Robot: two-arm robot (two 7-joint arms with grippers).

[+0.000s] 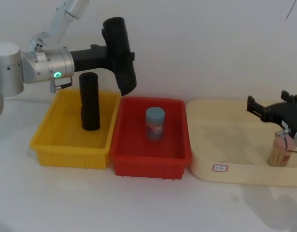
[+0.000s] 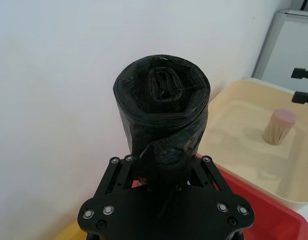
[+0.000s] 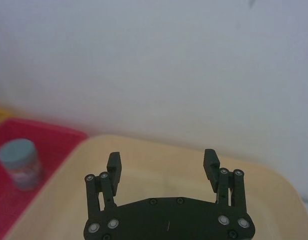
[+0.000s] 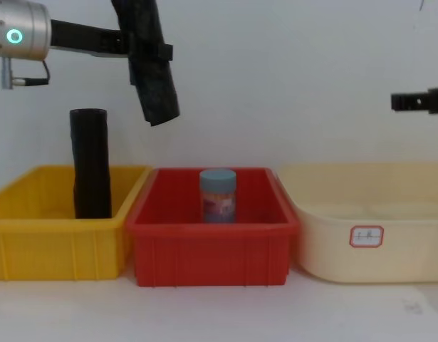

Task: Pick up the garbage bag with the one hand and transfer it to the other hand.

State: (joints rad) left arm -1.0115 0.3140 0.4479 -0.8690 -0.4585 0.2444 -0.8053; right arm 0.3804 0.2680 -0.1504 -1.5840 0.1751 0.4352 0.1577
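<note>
Bag (image 1: 120, 53) sits pinched crosswise between the jaws of the left gripper (image 2: 164, 167), up in the air and touching nothing else. It tilts, its lower end slanting over the seam between the yellow bin (image 1: 71, 154) and the red bin (image 1: 148, 166). The left forearm, with its green ring, lies level and reaches in from the left. The right gripper (image 3: 162, 160) hovers over the beige tray (image 1: 235, 174), jaws spread and pinching nothing, well apart from the bag.
</note>
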